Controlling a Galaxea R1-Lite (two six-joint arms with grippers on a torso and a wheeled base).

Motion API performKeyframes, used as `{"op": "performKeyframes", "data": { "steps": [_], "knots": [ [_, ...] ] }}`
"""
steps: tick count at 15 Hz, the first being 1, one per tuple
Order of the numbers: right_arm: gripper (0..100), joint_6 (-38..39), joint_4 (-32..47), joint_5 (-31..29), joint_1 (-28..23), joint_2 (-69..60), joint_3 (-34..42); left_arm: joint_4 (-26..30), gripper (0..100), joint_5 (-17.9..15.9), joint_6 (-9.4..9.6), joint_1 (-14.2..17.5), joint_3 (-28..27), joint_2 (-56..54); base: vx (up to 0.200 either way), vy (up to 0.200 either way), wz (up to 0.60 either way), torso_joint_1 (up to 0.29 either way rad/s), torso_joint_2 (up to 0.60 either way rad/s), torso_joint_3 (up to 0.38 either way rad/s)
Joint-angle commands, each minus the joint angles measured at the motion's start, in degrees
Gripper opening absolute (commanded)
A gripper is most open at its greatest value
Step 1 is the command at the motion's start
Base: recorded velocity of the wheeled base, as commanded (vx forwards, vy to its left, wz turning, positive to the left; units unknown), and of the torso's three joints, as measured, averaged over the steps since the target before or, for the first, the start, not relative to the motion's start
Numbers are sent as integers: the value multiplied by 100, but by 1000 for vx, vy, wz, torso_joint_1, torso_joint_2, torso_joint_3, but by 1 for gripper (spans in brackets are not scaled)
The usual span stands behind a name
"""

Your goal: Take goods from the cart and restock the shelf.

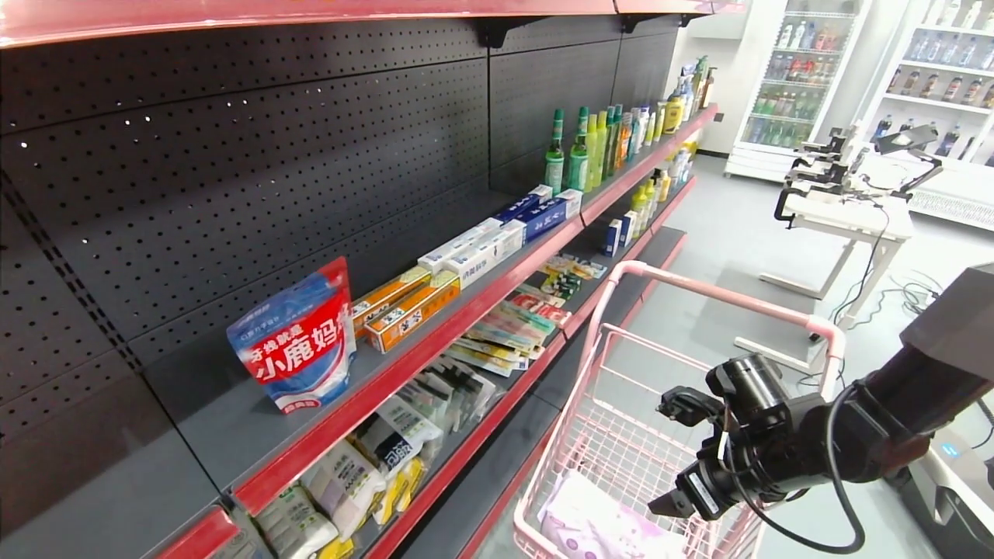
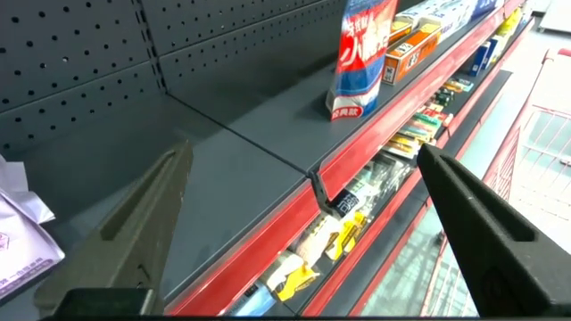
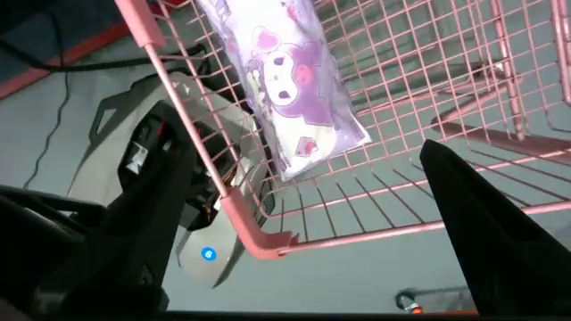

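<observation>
Dark grey metal shelf with a red front strip [image 1: 404, 365] ran along my left. My left gripper [image 2: 303, 156] hung over a bare stretch of it, fingers spread wide with nothing between them. Further along stood the blue-and-red plastic pouch [image 1: 295, 341], upright, with flat orange cardboard boxes [image 1: 408, 307] just beside it. To the right sat the pink wire cart [image 1: 738, 296], and the white-and-purple soft cartoon-print pack [image 3: 294, 71] lay on its basket floor near one corner. My right gripper [image 1: 677, 458] hovered over that corner, fingers wide apart and empty. As I judged it, the step was the pick: I should lower the gripper inside the wire walls, straddle the pack across its narrow width, and close gently, since soft wrap could slip or snag on the mesh.
</observation>
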Motion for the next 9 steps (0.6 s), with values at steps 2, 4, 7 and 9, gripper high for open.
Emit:
{"op": "performKeyframes", "data": {
  "steps": [2, 4, 7, 9],
  "knots": [
    [100, -63, 3, 2, 29, 181, 36, 1, 100, 1, -8, 2, 0, 5, 0, 0, 0, -98, 210, 117],
    [100, -115, 3, 2, 73, 207, 115, 1, 100, 1, 1, 2, 0, 5, 0, 0, 0, -105, 234, 129],
    [100, -150, -15, -7, 73, 251, 115, 1, 100, 1, 1, 2, 0, 5, 0, 0, 0, -126, 282, 152],
    [100, -344, -15, -7, 38, 277, 115, 1, 100, -7, 1, 2, 0, 5, 0, 0, 0, -151, 330, 183]
  ]
}}
